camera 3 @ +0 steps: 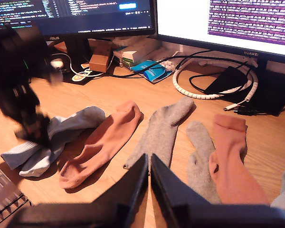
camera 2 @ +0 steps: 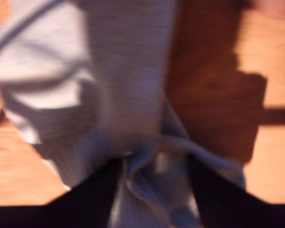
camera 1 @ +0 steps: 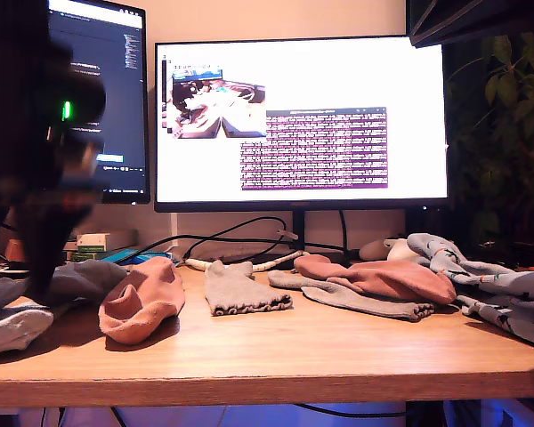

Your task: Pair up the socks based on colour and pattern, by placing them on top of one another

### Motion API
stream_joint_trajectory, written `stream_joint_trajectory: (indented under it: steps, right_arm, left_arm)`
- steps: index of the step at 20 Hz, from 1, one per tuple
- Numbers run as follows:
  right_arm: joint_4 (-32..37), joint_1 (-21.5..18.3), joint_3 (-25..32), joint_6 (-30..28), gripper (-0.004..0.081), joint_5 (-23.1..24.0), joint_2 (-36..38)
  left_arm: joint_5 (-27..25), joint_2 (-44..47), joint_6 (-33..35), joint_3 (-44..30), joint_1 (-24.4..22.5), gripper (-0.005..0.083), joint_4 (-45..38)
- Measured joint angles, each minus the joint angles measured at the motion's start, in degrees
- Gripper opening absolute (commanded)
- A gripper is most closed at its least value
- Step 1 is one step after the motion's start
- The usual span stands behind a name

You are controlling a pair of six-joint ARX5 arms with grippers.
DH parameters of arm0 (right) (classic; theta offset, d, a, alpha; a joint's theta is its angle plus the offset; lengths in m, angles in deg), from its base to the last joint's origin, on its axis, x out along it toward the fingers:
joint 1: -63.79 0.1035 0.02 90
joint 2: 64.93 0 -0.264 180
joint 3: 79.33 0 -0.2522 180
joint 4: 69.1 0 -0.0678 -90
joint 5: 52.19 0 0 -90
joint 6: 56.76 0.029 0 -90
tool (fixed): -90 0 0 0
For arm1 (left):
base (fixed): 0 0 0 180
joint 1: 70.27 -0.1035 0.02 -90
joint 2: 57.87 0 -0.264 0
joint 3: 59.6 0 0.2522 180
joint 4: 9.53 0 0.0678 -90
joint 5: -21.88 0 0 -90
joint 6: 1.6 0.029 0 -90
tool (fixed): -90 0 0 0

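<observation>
My first gripper (camera 2: 154, 187) is shut on a white ribbed sock (camera 2: 128, 95), its dark fingers (camera 2: 95, 199) pinching bunched fabric. Its blurred arm stands at the exterior view's left over two overlapping pale socks (camera 1: 18, 325) (camera 3: 52, 135). Beside them lies a salmon-pink sock (camera 1: 142, 298) (camera 3: 102, 142), then a grey sock (camera 1: 240, 289) (camera 3: 164, 128). A second pink sock (camera 1: 383, 276) (camera 3: 232, 156) rests on another grey sock (camera 1: 356, 298) (camera 3: 199, 152). Pale grey-blue printed socks (camera 1: 498, 285) are heaped at the exterior view's right. My second gripper (camera 3: 149, 190) hovers shut and empty above the grey sock.
Two monitors (camera 1: 303, 124) stand at the back with black leads and a white coiled cable (camera 3: 213, 78) beneath them. Small boxes (camera 3: 99, 57) sit under the dark monitor. A keyboard corner (camera 3: 2, 199) shows near the pale socks. A plant (camera 1: 507, 133) fills the exterior view's right.
</observation>
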State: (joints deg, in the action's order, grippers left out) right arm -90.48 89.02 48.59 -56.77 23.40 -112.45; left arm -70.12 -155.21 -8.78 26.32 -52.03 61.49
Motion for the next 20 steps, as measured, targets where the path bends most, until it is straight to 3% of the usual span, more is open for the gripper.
stream_joint_trajectory:
  steps: [2,3,6,11,16,20]
  right_arm:
    - [0.02,0.00,0.00,0.00,-0.0011,0.00,0.00]
    - [0.00,0.00,0.00,0.00,-0.0011,0.00,0.00]
    - [-0.59,0.00,0.00,0.00,-0.0011,0.00,0.00]
    - [-4.04,-0.15,0.00,0.02,-0.0011,1.40,-3.56]
    - [-6.82,-4.87,-0.87,-0.02,-0.0011,1.75,-9.94]
    - [-14.64,-7.32,-9.66,-2.71,-0.0011,1.92,-20.24]
  left_arm:
    - [0.02,1.42,0.26,2.25,0.00,0.0457,2.05]
    - [0.00,1.81,0.28,3.10,0.00,0.0387,1.99]
    - [0.46,3.13,1.42,3.32,0.04,-0.0013,-3.41]
    - [4.48,4.31,4.81,3.39,0.85,-0.0017,-11.28]
    - [9.66,4.31,9.07,3.39,4.07,-0.0019,-17.22]
    - [13.97,5.01,10.69,3.39,6.93,-0.0019,-22.36]
